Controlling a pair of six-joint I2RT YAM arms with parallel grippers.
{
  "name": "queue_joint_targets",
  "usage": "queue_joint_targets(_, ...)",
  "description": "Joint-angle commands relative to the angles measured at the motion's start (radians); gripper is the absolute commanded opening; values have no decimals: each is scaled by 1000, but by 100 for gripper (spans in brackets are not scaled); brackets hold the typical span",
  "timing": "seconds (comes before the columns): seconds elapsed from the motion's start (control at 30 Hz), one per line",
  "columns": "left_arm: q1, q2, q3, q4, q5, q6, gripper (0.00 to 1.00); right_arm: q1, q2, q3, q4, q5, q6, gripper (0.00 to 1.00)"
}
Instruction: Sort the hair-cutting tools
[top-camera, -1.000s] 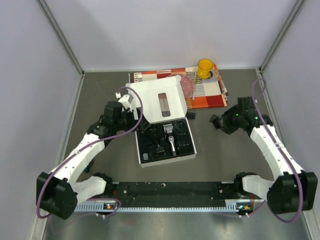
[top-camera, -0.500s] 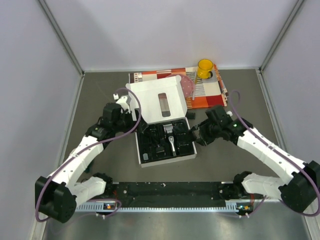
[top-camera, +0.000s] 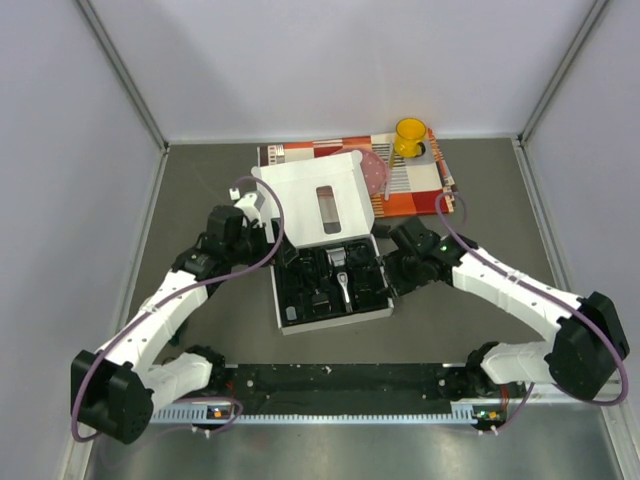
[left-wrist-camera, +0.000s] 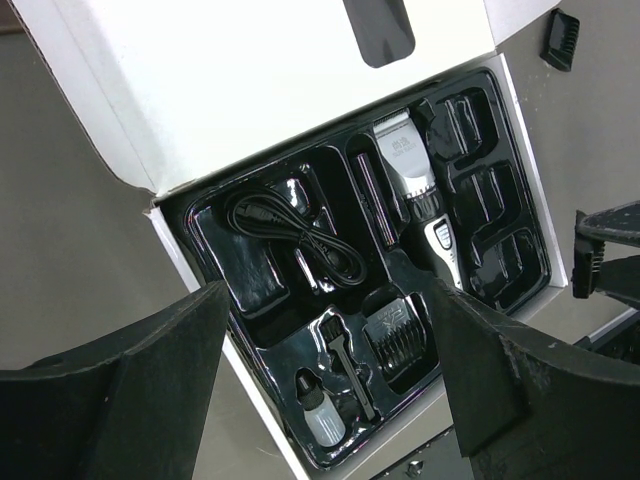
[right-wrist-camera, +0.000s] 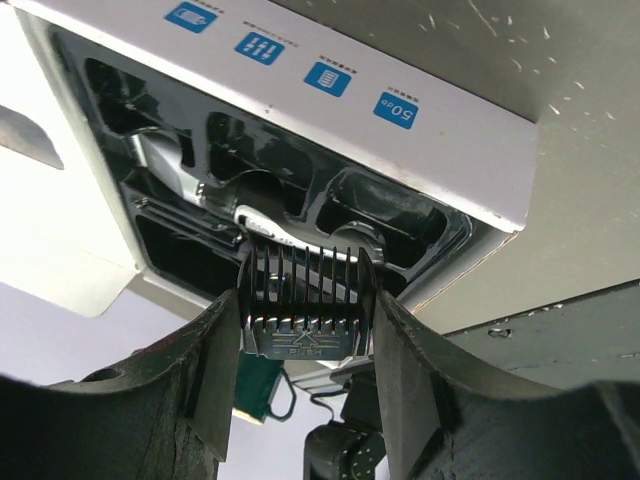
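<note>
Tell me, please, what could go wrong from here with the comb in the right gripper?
1. The right gripper pinches the guard comb only by its two sides, so the comb may twist or slip if it bumps the tray.
2. The comb hangs close to the tray's rim, beside the white box wall. If released here, it might catch the rim and fall outside.
</note>
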Motion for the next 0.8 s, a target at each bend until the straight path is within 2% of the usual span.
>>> queue_joint_targets(0.0, 3, 19, 21, 5, 12, 6, 86, 37, 45, 4, 28, 2, 57, 30)
queue_joint_targets(0.77, 3, 41, 32, -18, -11, 3, 86, 79, 39, -103, 50, -45, 155, 34)
